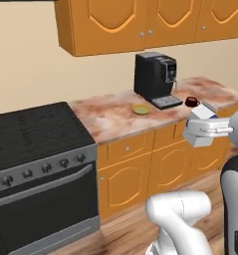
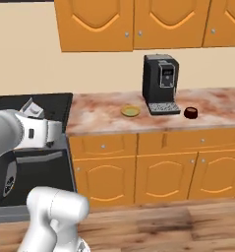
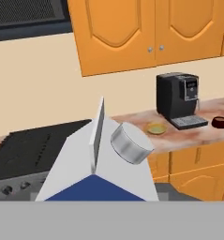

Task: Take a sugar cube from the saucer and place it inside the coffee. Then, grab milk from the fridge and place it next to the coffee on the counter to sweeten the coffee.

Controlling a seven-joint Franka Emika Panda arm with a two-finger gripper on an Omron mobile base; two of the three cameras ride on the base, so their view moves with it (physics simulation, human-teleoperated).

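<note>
The milk (image 3: pixel 97 159), a white carton with a blue band, a gabled top and a grey round cap, hangs in the air close before the hand camera. My gripper (image 1: pixel 204 117) is shut on it, in front of the lower cabinets and short of the counter (image 1: pixel 110 118); its fingertips are hidden by the carton. In the right base view the carton's gable (image 2: pixel 32 109) pokes above the hand. The yellow saucer (image 1: pixel 140 109) lies left of the coffee machine. The dark coffee cup (image 1: pixel 191 101) stands to the machine's right. I cannot make out the sugar cube. The fridge is out of view.
A tall black coffee machine (image 1: pixel 154 77) stands between saucer and cup, at the back of the counter. A black stove (image 1: pixel 36 134) with an oven adjoins the counter's left end. Orange wall cabinets (image 1: pixel 140 22) hang above. Wooden floor lies in front.
</note>
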